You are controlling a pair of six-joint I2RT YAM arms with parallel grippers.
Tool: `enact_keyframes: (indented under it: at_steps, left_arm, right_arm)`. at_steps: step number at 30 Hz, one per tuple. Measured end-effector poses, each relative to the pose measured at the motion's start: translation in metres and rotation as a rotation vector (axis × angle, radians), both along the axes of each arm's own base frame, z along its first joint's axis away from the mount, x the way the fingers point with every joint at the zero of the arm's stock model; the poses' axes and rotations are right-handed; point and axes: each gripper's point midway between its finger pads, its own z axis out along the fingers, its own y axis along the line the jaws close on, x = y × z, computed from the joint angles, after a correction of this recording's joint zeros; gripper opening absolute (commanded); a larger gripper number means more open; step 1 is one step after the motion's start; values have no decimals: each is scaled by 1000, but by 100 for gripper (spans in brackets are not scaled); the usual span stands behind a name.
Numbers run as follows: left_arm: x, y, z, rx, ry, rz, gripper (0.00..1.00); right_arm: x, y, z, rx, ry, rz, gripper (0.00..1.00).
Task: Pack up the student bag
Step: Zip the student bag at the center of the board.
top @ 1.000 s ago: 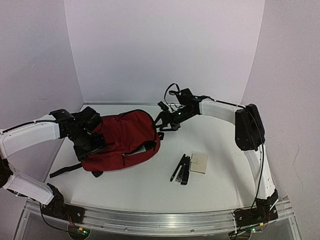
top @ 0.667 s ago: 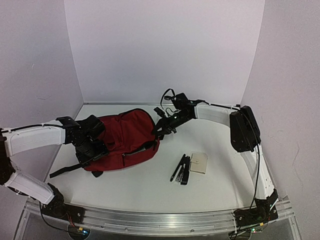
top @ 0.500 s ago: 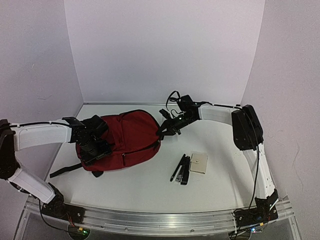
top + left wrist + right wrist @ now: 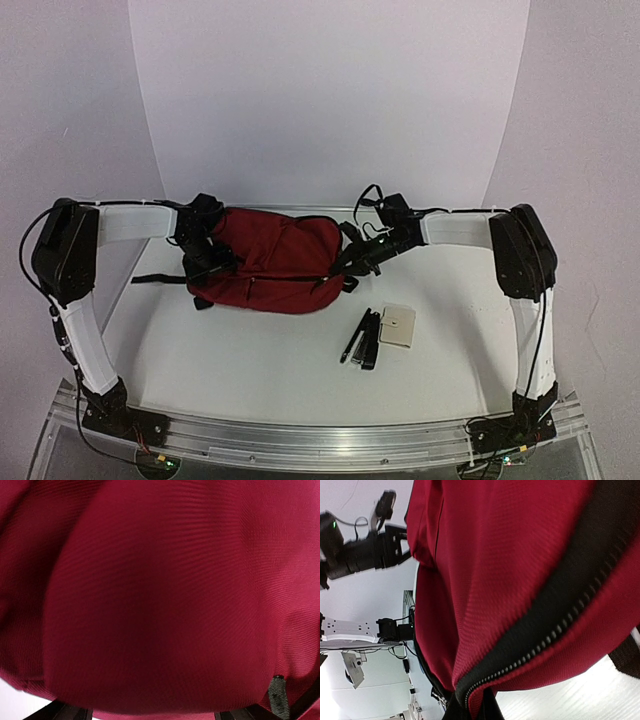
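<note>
student bag (image 4: 275, 262) in right gripper's (image 4: 345, 268) pinch, left gripper (image 4: 214, 262) against it

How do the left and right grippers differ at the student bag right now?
The left gripper has fingers spread wide against the student bag's left end; the right gripper has fingers shut, pinching the zipper edge at its right end. Left wrist view shows mostly plain red fabric; right wrist view shows black zipper tape running into the pinch. Whether the left one grips is unclear. Both touch the bag, from opposite ends.
</note>
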Motion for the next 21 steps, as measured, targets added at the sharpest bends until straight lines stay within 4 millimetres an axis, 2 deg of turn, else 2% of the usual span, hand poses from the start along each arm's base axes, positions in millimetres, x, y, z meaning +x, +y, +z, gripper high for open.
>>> enact_keyframes:
  at_steps: [2, 4, 6, 8, 11, 13, 15, 18, 21]
  left_arm:
    - [23, -7, 8, -15, -51, -43, 80]
    - [35, -13, 19, -36, -104, -84, 80]
    - [41, -19, 36, -47, -163, -131, 80]
    - [37, -30, 56, -51, -216, -195, 80]
    - [16, -65, 94, -68, -308, -335, 76]
    - [-8, -97, 117, -101, -360, -446, 73]
    - [-34, -129, 131, -146, -388, -554, 71]
    - [-69, -171, 131, -209, -375, -707, 66]
    - [-80, -195, 112, -218, -322, -792, 61]
  right_arm:
    - [1, -2, 0, 6, 12, -33, 0]
    - [2, -4, -1, 12, 28, -63, 0]
    - [4, -5, -2, 20, 45, -89, 0]
    - [6, -5, -3, 29, 61, -116, 0]
    - [8, -6, -3, 39, 77, -147, 0]
    - [10, -5, -1, 47, 84, -164, 0]
    - [12, -5, 2, 56, 85, -176, 0]
    - [14, -4, 5, 66, 83, -190, 0]
    - [13, -5, 4, 67, 90, -198, 0]
